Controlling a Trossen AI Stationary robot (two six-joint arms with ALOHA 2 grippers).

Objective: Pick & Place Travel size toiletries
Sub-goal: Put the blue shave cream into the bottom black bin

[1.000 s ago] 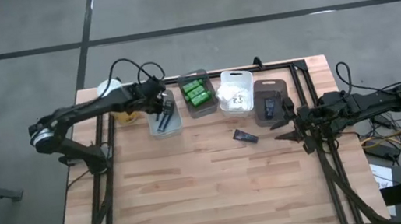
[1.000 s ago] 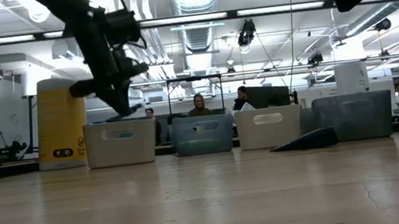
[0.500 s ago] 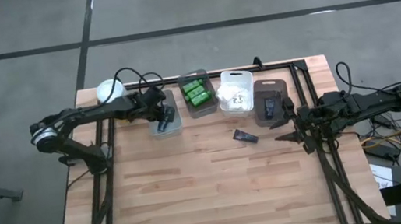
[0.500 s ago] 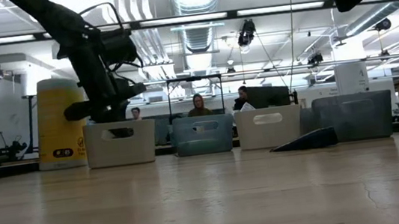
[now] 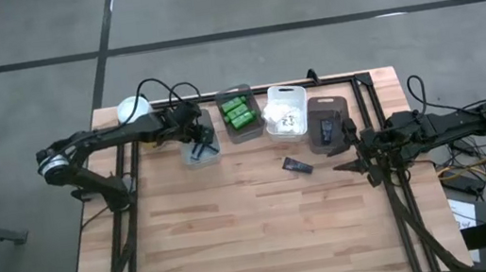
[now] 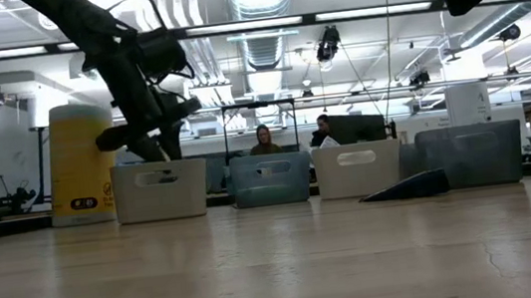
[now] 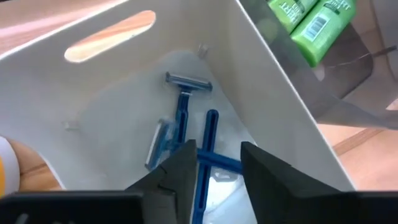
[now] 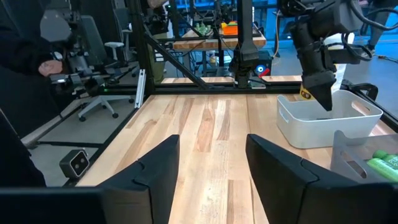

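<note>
My left gripper is open and points down into the leftmost grey bin. Dark blue razors lie flat on the bin's floor, one of them just beyond the gap between the fingers; I see no touch. Green tubes fill the clear bin, white packets the white bin, and black sachets the dark bin. One black sachet lies flat on the table. My right gripper waits open at the table's right edge, with nothing between its fingers.
A tall yellow canister with a white lid stands just left of the razor bin, close to my left arm. The four bins form a row along the far side. Bare wooden table stretches over the whole near half. People sit in the room beyond.
My left gripper has sunk toward the leftmost bin and its fingers have opened. The dark blue razor that hung at its tips a second ago now lies in the bin with the others.
</note>
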